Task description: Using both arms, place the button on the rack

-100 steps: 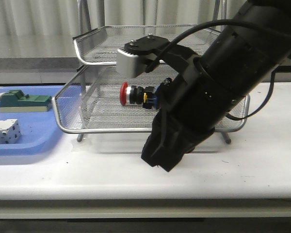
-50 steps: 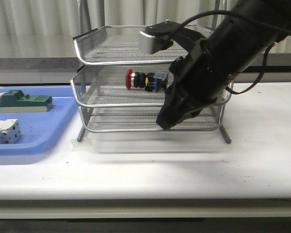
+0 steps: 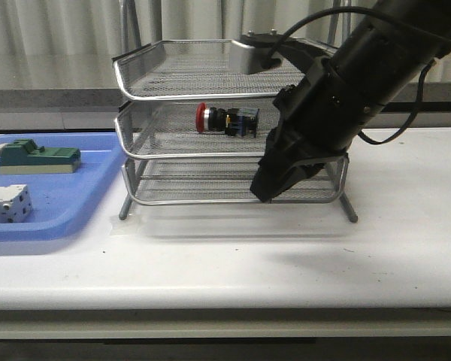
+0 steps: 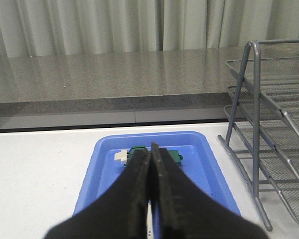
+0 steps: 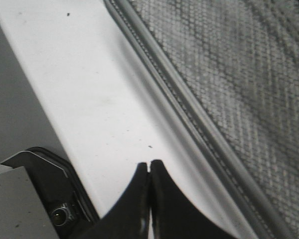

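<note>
Red mushroom head first: the button point(image 3: 225, 120) is lying on its side on the middle tier of the rack point(image 3: 135, 143), head pointing toward the blue tray point(image 3: 75, 207) side, blue and yellow rear block toward the right arm point(image 3: 338, 98). So its long axis runs roughly level, left to right across the mesh.

Looks to me like the placing step is basically done. The right gripper point(image 5: 149, 169) has its fingers pressed together with nothing between them, sitting over the white worktop point(image 5: 79, 84) just beside the rack's rim. The left gripper point(image 4: 150, 159) is also closed and empty, held back in front of the blue tray with the green block point(image 3: 37, 156) in it.

Next move, I'd guess, is just pulling the right arm clear without clipping the wire frame, since the arm sits right in front of the tiers.
</note>
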### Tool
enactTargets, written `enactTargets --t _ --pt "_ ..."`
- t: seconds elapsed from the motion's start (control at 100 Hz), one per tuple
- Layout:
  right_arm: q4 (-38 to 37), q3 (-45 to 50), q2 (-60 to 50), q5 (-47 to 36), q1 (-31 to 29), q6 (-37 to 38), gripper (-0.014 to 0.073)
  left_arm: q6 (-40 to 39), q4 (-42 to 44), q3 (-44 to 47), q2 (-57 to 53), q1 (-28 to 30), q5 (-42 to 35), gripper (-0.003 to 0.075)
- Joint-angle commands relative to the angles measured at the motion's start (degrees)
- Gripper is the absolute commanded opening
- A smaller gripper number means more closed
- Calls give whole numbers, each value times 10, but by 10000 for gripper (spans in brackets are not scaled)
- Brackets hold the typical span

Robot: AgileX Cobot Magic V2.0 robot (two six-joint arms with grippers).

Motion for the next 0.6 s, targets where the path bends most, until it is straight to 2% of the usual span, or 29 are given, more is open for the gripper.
enactTargets --t 0.0,0.32,0.59 --pt "8 -16 -46 16 0 39 -60 -6 -4 -18 2 0 -46 -20" --pt "-18 4 -162 -19 -12 135 -60 -6 -4 -18 2 0 -46 -20" --pt "-26 91 -312 -71 -86 189 -60 -6 -4 -18 2 0 -46 -20"
